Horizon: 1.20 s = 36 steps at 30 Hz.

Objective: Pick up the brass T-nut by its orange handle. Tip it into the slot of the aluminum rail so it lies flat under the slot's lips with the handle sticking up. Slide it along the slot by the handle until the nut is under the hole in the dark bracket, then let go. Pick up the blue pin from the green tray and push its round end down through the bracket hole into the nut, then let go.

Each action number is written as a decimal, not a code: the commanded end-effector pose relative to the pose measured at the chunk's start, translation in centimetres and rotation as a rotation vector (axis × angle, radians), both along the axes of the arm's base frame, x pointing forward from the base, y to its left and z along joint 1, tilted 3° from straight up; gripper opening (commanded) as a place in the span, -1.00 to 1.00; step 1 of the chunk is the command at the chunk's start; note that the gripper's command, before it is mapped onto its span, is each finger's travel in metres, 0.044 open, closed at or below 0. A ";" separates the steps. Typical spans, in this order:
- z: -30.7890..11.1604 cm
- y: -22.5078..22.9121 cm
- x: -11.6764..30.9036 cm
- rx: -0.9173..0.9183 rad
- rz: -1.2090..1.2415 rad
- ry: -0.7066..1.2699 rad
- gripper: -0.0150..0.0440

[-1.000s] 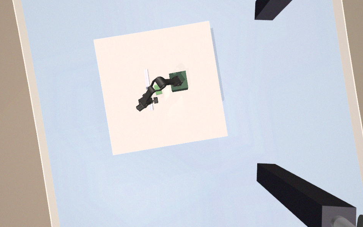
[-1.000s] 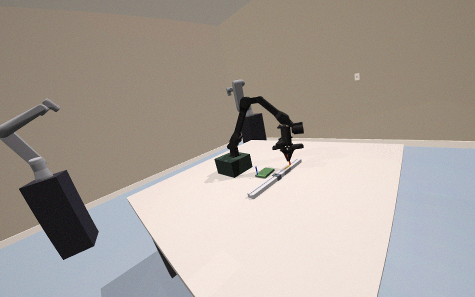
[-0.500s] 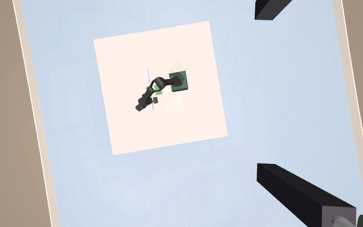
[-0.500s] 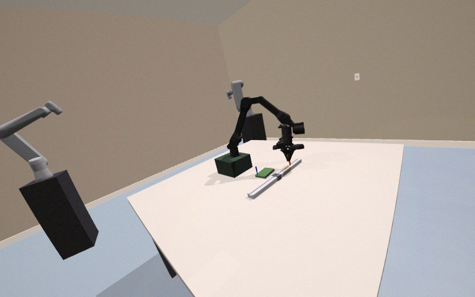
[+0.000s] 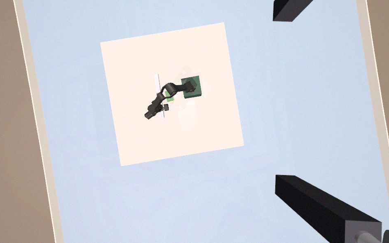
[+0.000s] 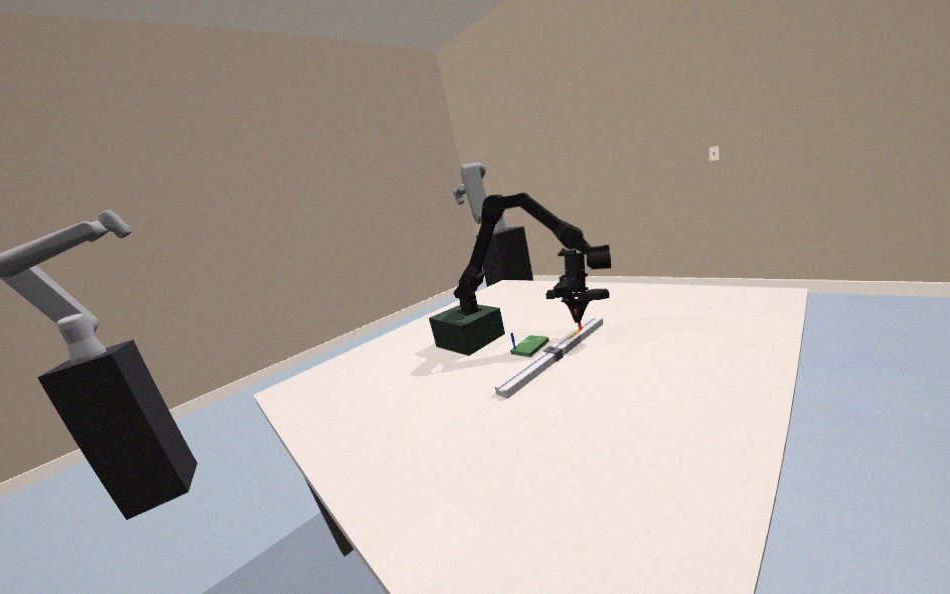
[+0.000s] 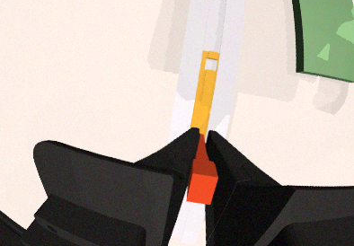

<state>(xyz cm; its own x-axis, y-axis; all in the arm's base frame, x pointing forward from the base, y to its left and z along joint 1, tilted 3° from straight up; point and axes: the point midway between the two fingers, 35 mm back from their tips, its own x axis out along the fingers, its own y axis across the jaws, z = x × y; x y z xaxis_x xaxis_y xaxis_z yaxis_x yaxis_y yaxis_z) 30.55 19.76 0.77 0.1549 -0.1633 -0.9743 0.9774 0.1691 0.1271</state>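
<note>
The brass T-nut (image 6: 573, 335) (image 7: 203, 94) is observed at the aluminum rail (image 5: 157, 81) (image 6: 526, 375) (image 7: 225, 39), lengthwise along its slot and short of the dark bracket (image 6: 554, 351); full seating under the lips cannot be confirmed. Its orange handle (image 6: 579, 325) (image 7: 202, 188) is pinched between the jaws of the gripper (image 6: 578, 320) (image 7: 202, 136), above the rail. Beside the rail lies the green tray (image 5: 168, 95) (image 6: 530, 345) (image 7: 324, 34), with the blue pin (image 6: 513, 340) upright at its end, nearer the dark green base block (image 5: 197, 90) (image 6: 468, 338).
</note>
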 end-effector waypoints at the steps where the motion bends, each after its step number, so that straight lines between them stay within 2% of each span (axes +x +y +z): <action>1: 0.0 0.1 0.1 0.001 0.005 0.011 -1.00; 14: 0.0 0.0 0.3 -0.003 0.005 0.029 -1.00; 36: -0.2 -3.3 0.8 -0.006 0.001 0.020 -1.00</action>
<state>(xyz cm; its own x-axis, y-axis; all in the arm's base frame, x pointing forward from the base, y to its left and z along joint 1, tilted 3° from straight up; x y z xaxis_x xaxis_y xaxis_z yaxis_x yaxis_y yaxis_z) 31.26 17.10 0.60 0.1336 -0.1674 -0.9768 0.9800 0.1687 0.1052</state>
